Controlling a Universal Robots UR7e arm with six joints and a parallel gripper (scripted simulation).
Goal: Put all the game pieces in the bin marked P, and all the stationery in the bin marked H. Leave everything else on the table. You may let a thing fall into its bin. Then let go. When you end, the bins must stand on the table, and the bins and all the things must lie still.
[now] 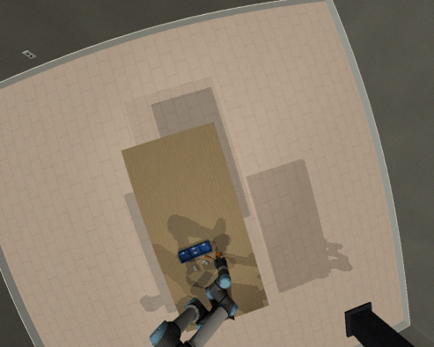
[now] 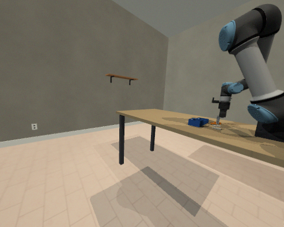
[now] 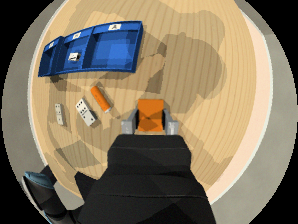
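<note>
Arm side of blue bins (image 1: 194, 251) (image 2: 194, 123) (image 3: 112, 69): 1 hand (image 1: 218, 256) (image 2: 218, 123) (image 3: 150, 122), pointing down, low at counter (image 1: 180, 176) (image 2: 152, 114) (image 3: 200, 145), apparently closed approx. flush on orange block (image 1: 218, 254) (image 2: 220, 124) (image 3: 150, 111). Risks: slip at lift, if grip shallow; wrong bin, small labels misread. Same side, nearby: 2 dominoes (image 3: 85, 111), unbinned.

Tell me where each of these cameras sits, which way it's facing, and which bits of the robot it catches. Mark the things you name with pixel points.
Top: high overhead, looking down on the table (image 1: 184, 176) (image 2: 152, 114) (image 3: 240, 75); arm (image 1: 224, 282) (image 2: 251, 66) (image 3: 38, 181) and gripper (image 1: 218, 257) (image 2: 218, 120) (image 3: 151, 123) show.
Exterior: off to one side, looking across the table toward the walls; arm at picture right, gripper small.
Wrist: on the arm near the gripper, looking past its fingers at the table; part of the arm lower left.
Top and wrist share the blue bins (image 1: 194, 251) (image 2: 194, 123) (image 3: 112, 71), also in exterior.
</note>
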